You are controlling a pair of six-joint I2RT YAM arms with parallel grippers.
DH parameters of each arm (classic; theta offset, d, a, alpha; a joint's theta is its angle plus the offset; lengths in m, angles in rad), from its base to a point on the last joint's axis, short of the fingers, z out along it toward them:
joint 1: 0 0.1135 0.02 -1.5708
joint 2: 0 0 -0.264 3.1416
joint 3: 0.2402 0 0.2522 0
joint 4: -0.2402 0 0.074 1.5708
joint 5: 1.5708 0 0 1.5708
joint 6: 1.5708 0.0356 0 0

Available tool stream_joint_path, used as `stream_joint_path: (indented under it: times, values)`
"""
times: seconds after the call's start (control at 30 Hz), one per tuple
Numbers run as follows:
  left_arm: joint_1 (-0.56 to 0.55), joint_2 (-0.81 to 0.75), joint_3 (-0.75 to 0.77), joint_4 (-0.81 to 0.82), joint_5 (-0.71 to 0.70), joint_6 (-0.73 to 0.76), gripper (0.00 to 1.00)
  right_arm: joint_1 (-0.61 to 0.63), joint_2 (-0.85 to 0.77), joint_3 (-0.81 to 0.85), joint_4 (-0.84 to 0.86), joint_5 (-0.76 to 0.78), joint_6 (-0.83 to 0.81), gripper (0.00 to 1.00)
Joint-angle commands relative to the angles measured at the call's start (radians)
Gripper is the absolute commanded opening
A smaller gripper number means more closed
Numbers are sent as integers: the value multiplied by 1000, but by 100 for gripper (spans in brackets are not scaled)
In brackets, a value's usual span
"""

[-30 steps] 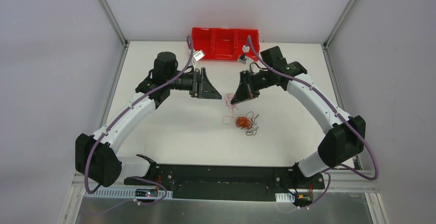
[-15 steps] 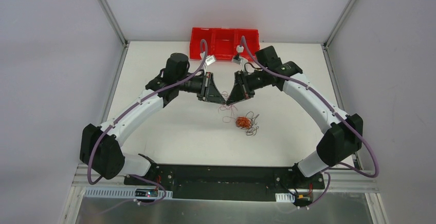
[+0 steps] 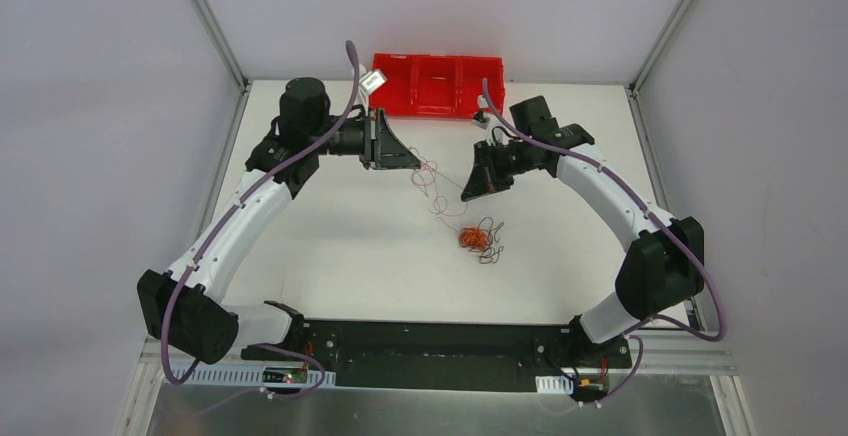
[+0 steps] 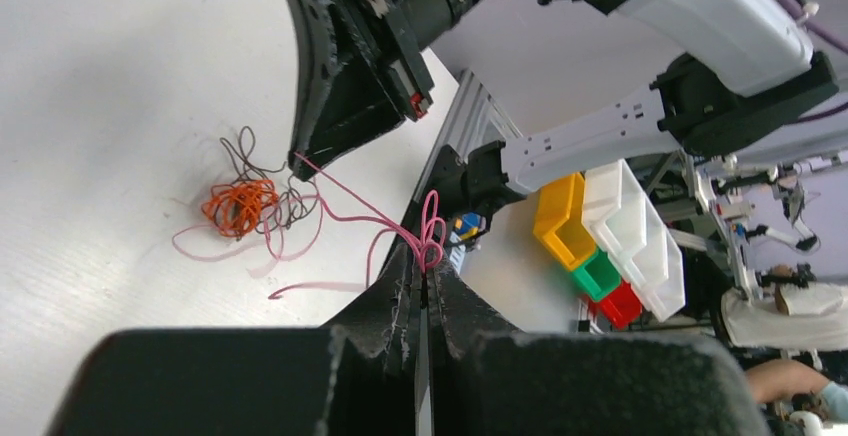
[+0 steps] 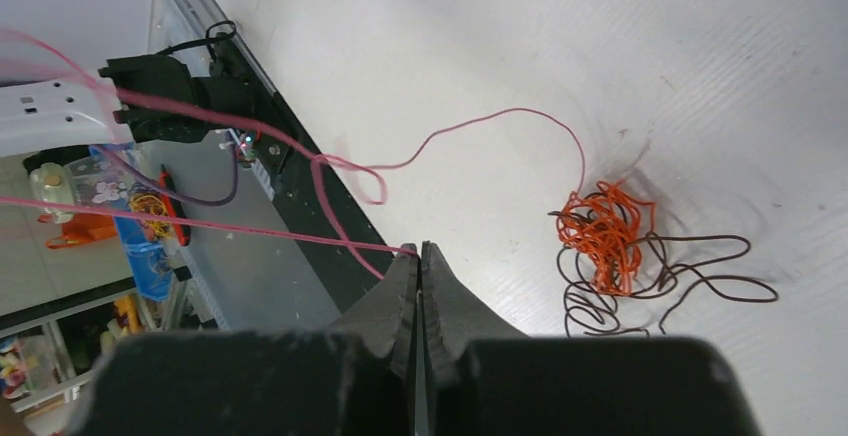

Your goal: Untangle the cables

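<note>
Left end effector clamped shut on a loop of the red wire; right end effector pinched shut on the same strand. Step in hand, seemingly: teasing it out of the orange coil and black wire, lying on the bench near centre. Next, probably: spread apart gently, without dragging the clump. Red bin at far edge: compartments apparently empty.
</note>
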Motion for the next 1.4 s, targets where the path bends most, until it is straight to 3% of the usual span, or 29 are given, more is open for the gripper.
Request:
stream_joint_path:
  times: [0.0,0.37,0.57,0.67,0.83,1.03,1.13,1.17,1.23,1.27,1.3,1.37]
  values:
    - [82,-50,99,24,52,-20,0,-46,-27,-46,-49,143,-95,0]
    - [218,-76,165,-185,-57,109,0,-197,-114,-100,-50,212,-130,0]
    - [364,-96,182,-264,-156,159,0,-260,-130,-113,-89,275,-183,0]
    - [429,-91,204,-367,-250,253,0,-299,-149,-144,-79,316,-217,0]
    - [447,-70,180,-500,-449,405,0,-354,-205,-160,-75,288,-216,0]
    - [449,-16,133,-562,-347,414,0,-358,-262,-150,-81,231,-199,0]
    - [448,-3,125,-557,-105,339,0,-356,-266,-123,-116,104,-212,0]
    - [436,-2,121,-534,-30,285,0,-353,-264,-115,-109,43,-196,12]
    - [405,-10,119,-475,69,190,0,-336,-269,-112,-49,-17,-139,52]
    - [400,-22,121,-441,97,158,0,-319,-275,-118,1,-27,-104,65]
    - [371,-38,125,-411,106,134,0,-293,-282,-124,52,-26,-74,75]
    - [351,-67,129,-353,108,87,0,-230,-289,-126,148,-13,-32,82]
